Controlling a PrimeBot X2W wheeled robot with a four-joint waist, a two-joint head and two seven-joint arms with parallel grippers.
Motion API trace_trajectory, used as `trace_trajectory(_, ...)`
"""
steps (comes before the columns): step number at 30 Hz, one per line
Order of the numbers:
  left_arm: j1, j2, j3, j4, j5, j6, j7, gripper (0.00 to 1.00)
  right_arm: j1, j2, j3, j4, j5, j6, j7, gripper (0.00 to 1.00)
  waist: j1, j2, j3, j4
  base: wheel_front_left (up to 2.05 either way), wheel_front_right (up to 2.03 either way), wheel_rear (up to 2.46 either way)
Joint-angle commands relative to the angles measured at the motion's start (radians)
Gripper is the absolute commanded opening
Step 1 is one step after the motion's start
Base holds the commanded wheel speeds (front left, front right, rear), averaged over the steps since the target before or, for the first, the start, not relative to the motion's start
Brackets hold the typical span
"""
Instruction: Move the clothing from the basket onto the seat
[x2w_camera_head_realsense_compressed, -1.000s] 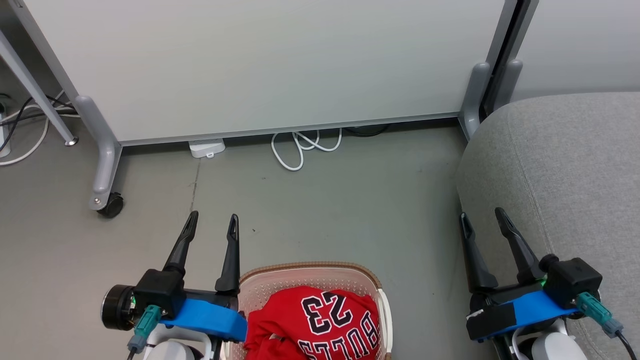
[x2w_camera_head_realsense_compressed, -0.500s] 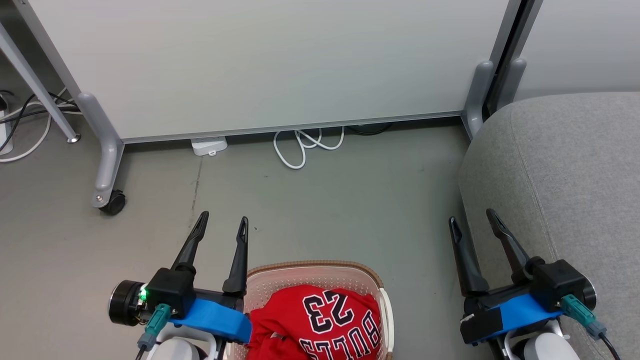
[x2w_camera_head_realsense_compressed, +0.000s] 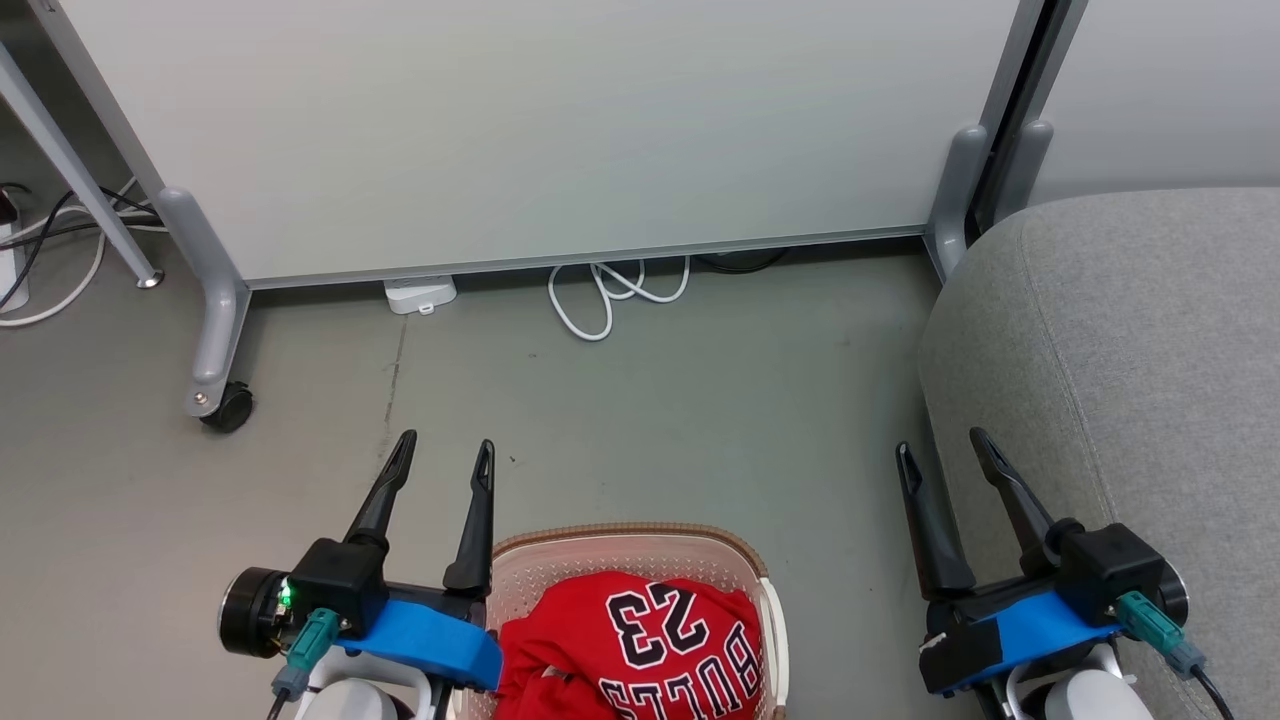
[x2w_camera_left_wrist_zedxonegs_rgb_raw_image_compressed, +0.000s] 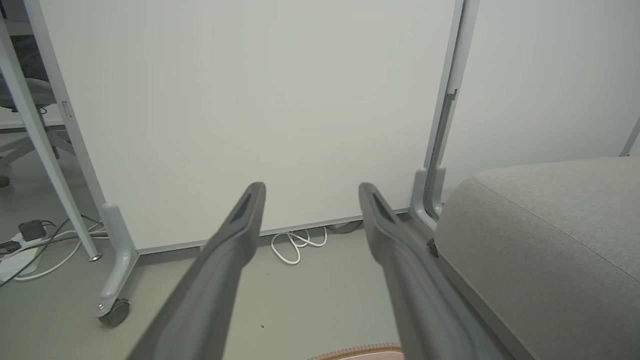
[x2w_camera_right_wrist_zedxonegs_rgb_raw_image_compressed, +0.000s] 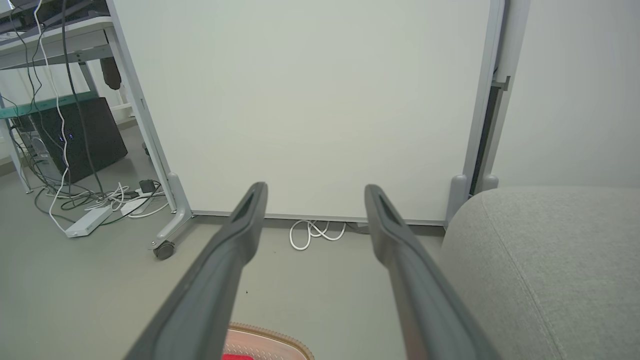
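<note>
**Both tools spread and empty, jersey lying in the basket**

The laundry basket (x2w_camera_head_realsense_compressed: 625, 533), cream-white with a brown woven-look rim, stands on the grey floor (x2w_camera_head_realsense_compressed: 700, 400). In the head view it sits at the bottom middle. The clothing lies inside it: a bunched red jersey (x2w_camera_head_realsense_compressed: 640, 640) whose black-and-white "23" and lettering face up and read upside down from the head camera. A fold of red cloth shows at the jersey's left edge. Whether that is a separate garment I cannot tell.

The left tool (x2w_camera_head_realsense_compressed: 445, 442) hovers just left of the basket. Its two long dark fingers are spread apart and empty, pointing out over the floor past the basket's far-left rim. The right tool (x2w_camera_head_realsense_compressed: 941, 443) hangs well to the right of the basket, also released and grasping nothing, with its fingers pointing the same way. It sits between the basket and the seat (x2w_camera_head_realsense_compressed: 1130, 350).

The seat is a light-grey upholstered cushion with rounded edges, much larger than the basket. It lies to the basket's right, with a strip of floor between the two.

Beyond the basket, a pale partition panel (x2w_camera_head_realsense_compressed: 520, 130) stands across the floor. A coiled white cable (x2w_camera_head_realsense_compressed: 610, 300) and a small white box (x2w_camera_head_realsense_compressed: 420, 294) lie at the panel's foot. A black caster (x2w_camera_head_realsense_compressed: 228, 408) sits beyond the basket and to its left.
</note>
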Motion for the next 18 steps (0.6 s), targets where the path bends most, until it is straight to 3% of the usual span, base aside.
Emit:
trace_trajectory(1,-0.011,-0.002,0.005,0.002,-0.004,-0.004,-0.005,1.00,-0.013,-0.005,0.000,0.004,0.008,0.003,-0.003,1.00,0.0000,0.0000,0.001,0.000,0.00,0.00,0.00)
trace_trajectory(18,-0.032,-0.005,-0.017,0.090,-0.026,-0.014,-0.004,1.00,-0.035,-0.005,0.005,0.012,0.011,0.002,-0.003,1.00,0.0000,0.0000,0.031,-0.020,0.00,0.00,0.00)
